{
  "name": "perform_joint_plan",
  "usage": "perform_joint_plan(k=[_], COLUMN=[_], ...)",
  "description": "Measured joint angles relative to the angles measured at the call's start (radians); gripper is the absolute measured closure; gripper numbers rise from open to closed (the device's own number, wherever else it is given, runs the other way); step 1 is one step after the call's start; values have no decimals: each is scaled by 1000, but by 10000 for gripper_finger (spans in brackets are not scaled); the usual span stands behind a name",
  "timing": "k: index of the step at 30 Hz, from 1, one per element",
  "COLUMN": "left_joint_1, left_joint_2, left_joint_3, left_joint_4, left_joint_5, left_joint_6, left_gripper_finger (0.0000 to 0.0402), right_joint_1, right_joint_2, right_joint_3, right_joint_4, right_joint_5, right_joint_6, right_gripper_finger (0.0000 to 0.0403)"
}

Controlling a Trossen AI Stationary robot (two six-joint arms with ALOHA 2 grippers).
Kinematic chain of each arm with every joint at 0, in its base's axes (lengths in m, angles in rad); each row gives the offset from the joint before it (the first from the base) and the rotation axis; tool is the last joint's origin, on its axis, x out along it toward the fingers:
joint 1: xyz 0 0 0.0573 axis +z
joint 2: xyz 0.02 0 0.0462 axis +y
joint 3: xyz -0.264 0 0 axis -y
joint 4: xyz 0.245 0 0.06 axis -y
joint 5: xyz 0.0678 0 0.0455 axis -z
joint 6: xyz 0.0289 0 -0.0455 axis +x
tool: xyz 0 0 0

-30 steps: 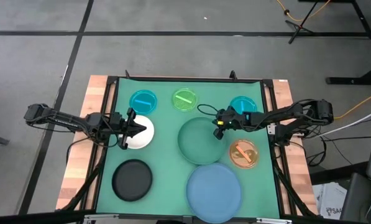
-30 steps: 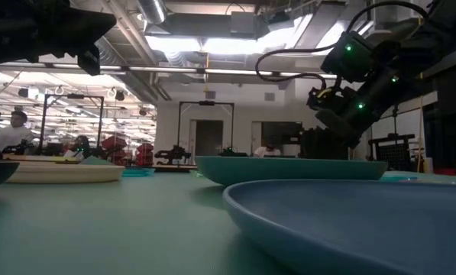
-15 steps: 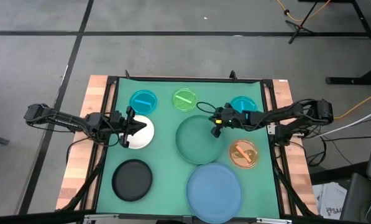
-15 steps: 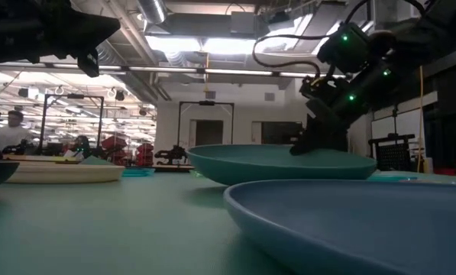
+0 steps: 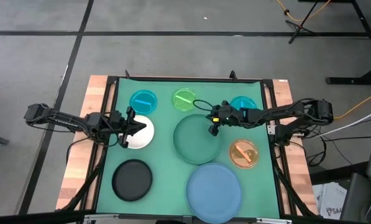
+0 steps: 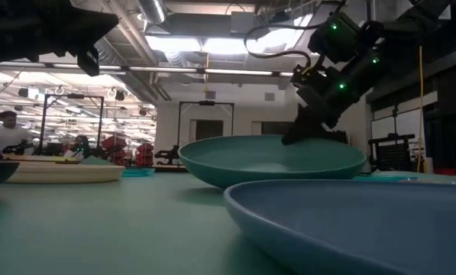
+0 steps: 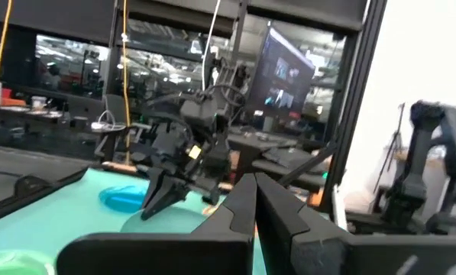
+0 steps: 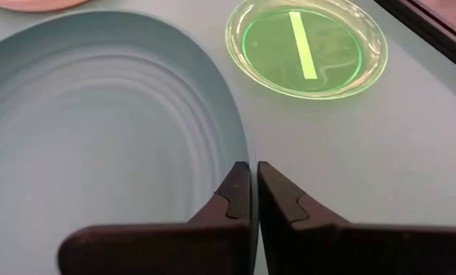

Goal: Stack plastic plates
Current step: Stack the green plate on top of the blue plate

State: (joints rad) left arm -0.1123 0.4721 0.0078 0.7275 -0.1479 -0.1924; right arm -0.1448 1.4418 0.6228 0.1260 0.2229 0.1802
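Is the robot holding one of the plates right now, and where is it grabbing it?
Yes. The right gripper pinches the teal-green plate by its rim, on the side nearest the right arm. The left gripper is shut on nothing, above the white plate.

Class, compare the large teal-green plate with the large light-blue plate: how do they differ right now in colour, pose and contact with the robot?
Colour: the teal-green plate is green-toned; the light-blue plate is blue.
Pose: in the low view the teal-green plate is tilted, one edge raised off the mat; the light-blue plate lies flat.
Contact: the right gripper has its jaws shut on the teal-green plate's rim; nothing touches the light-blue plate.
Shared: both are round and the largest plates here.
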Motion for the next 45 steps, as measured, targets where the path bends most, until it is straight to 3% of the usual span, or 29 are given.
perform_joint_plan(k=[8, 15, 21, 26, 33, 45], left_joint_1=[0, 0, 0, 0, 0, 0], left_joint_2=[0, 4, 27, 46, 53, 53], left_joint_3=[0, 0, 0, 0, 0, 0], left_joint_4=[14, 9, 9, 25, 29, 29], left_joint_5=[1, 1, -24, -27, -27, -27], left_joint_6=[-8, -7, -3, -5, -7, -11], left_gripper_finger=[401, 401, 401, 401, 401, 401], right_joint_1=[0, 0, 0, 1, 82, 331], right_joint_2=[-32, -198, -359, -439, -436, -291], right_joint_3=[55, 59, 59, 60, 59, 59], right_joint_4=[-87, -182, -297, -380, -429, -410], right_joint_5=[-6, -10, -114, -263, -425, -371], right_joint_6=[-28, -33, -5, -1, -2, 56], right_gripper_finger=[402, 402, 402, 402, 402, 402])
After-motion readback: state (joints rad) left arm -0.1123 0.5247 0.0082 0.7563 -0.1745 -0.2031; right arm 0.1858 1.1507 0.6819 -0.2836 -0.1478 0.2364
